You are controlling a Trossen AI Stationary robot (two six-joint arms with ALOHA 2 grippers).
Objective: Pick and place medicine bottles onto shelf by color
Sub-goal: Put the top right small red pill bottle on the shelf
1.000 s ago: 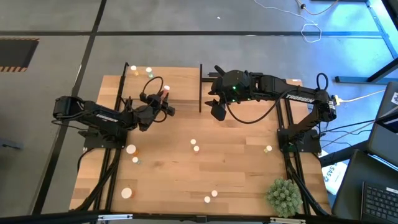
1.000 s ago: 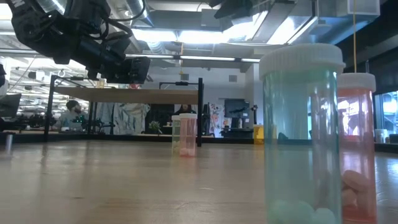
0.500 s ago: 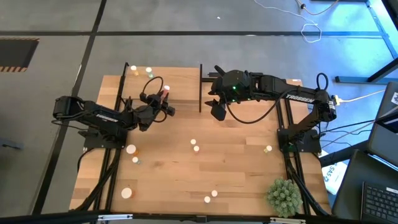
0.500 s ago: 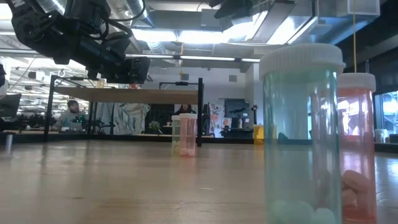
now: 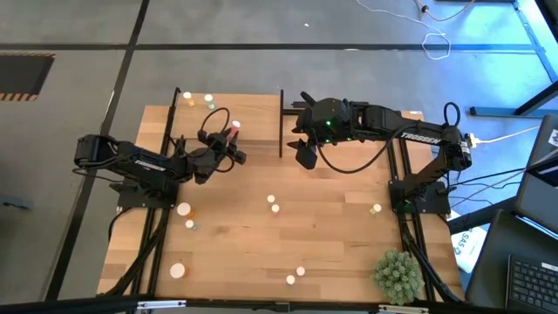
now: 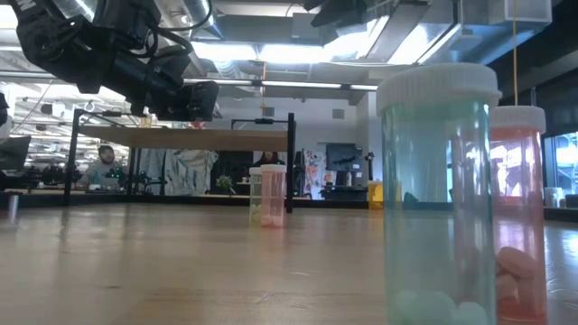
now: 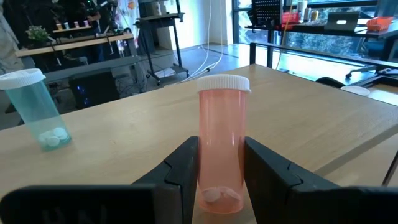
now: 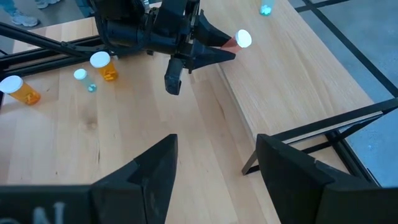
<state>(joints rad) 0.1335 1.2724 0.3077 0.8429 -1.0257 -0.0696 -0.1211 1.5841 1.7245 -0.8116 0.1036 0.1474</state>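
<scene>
The left hand (image 7: 221, 180) is clamped on a reddish medicine bottle (image 7: 222, 146) with a white cap, holding it upright above the shelf (image 5: 253, 118), the raised light wooden platform at the far side of the counter (image 5: 331, 235). A pale green bottle (image 7: 36, 109) already stands on the shelf nearby. The right hand (image 8: 211, 158) hovers just past the shelf's right end with its fingers apart, holding nothing. Other small bottles are scattered on the counter, among them an orange one (image 8: 104, 66).
</scene>
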